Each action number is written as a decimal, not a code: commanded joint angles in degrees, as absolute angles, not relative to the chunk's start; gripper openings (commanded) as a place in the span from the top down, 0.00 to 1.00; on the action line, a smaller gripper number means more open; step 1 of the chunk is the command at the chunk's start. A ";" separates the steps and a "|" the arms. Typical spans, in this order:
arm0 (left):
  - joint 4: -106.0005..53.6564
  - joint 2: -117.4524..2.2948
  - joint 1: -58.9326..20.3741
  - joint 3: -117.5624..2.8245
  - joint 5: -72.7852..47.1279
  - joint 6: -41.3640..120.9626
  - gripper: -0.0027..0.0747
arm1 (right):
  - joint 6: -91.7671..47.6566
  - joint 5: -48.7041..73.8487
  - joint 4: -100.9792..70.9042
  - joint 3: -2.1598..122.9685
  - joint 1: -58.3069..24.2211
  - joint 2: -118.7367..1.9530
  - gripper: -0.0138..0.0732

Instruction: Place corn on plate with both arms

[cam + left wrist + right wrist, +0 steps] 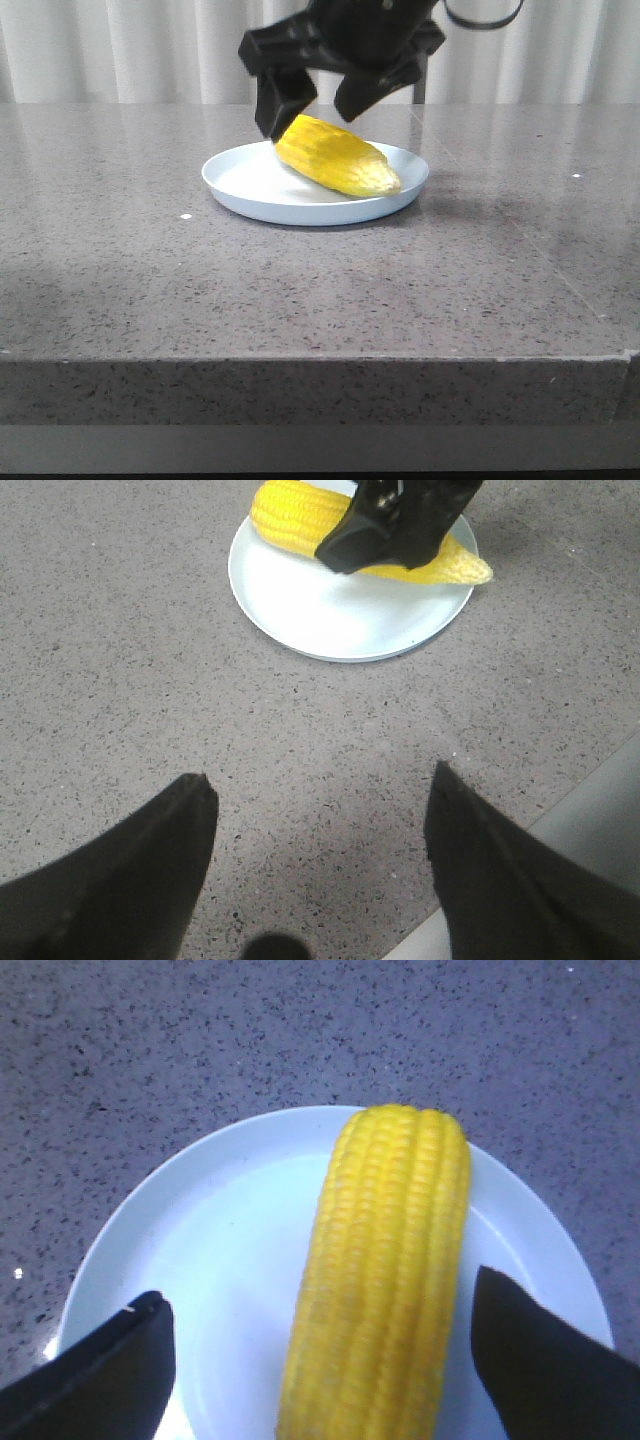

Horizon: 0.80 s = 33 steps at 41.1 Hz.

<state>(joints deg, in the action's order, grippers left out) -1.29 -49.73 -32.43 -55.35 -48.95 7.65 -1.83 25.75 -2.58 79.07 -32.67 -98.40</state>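
Note:
The yellow corn (340,158) lies on the pale blue-white plate (230,185), thick end toward the back left, paler tip toward the right rim. My right gripper (312,115) hangs just above the thick end, open, a finger on each side of the cob and apart from it. The right wrist view shows the corn (390,1280) on the plate (230,1250) between the spread jaws of that gripper (318,1290). My left gripper (320,777) is open and empty over bare table, well short of the plate (330,610) and the corn (290,515). It is out of the front view.
The grey speckled table (320,290) has its front edge (320,355) near the camera. In the left wrist view a table edge (600,810) runs close beside the left gripper. White curtains (120,50) hang behind.

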 commanded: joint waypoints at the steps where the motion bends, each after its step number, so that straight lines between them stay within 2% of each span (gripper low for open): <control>1: -1.62 -49.29 -32.91 -56.86 -45.56 7.06 0.40 | -2.46 25.89 -1.88 80.83 -32.59 -90.74 0.12; 16: -1.62 -49.29 -32.91 -56.86 -45.56 7.06 0.40 | -2.39 47.72 -1.94 79.21 -32.59 -69.23 0.12; 33: -1.62 -49.29 -32.91 -56.86 -45.56 7.06 0.40 | 1.27 53.95 -1.94 67.01 -32.59 -46.99 0.12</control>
